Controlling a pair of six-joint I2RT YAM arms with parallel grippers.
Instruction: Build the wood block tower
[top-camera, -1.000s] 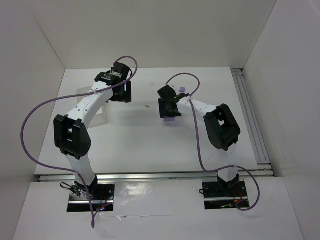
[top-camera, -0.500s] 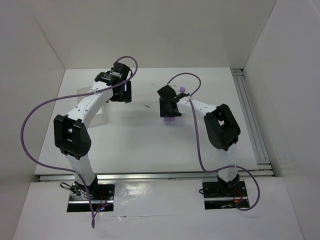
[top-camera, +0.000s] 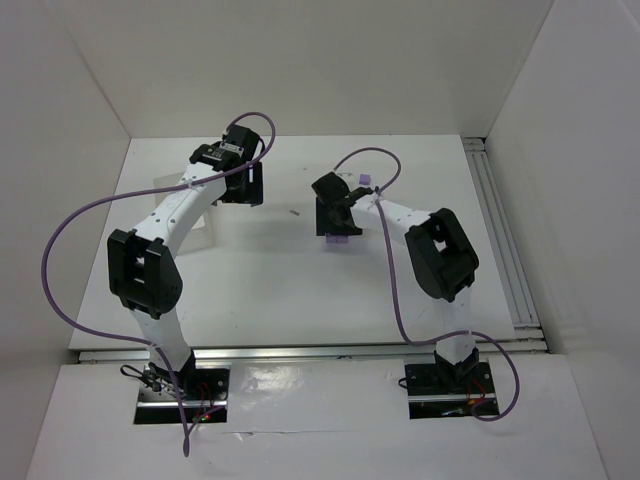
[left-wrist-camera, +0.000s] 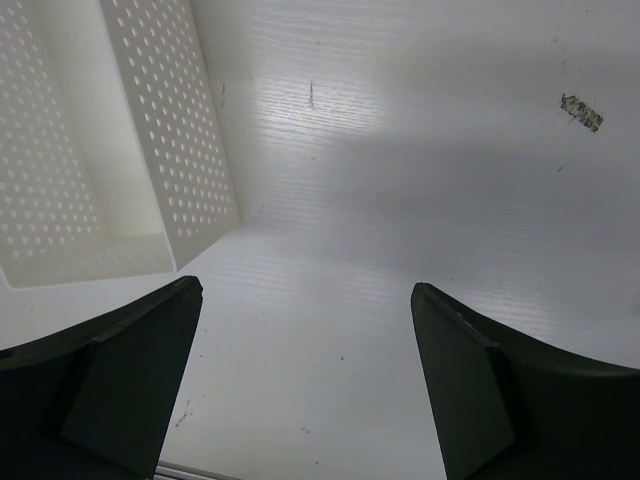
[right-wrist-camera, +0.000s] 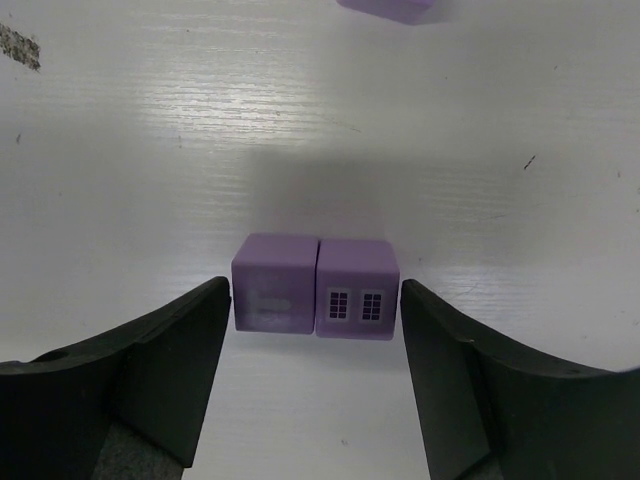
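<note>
Two light-purple blocks sit side by side and touching on the table: a plain-faced one (right-wrist-camera: 274, 283) on the left and one with two painted windows (right-wrist-camera: 357, 289) on the right. My right gripper (right-wrist-camera: 315, 330) is open, its fingers flanking the pair just in front of them, touching neither. In the top view the pair (top-camera: 340, 238) shows just below my right gripper (top-camera: 334, 215). A third purple block (right-wrist-camera: 388, 8) lies farther off; it also shows in the top view (top-camera: 365, 182). My left gripper (left-wrist-camera: 300, 340) is open and empty over bare table. No dark blue block shows.
A white perforated tray (left-wrist-camera: 160, 150) lies left of my left gripper; it shows in the top view (top-camera: 205, 235) under the left arm. A small dark fleck (top-camera: 294, 212) lies between the arms. An aluminium rail (top-camera: 500, 230) runs along the table's right edge.
My right gripper has opened slightly wider. The left arm has not moved.
</note>
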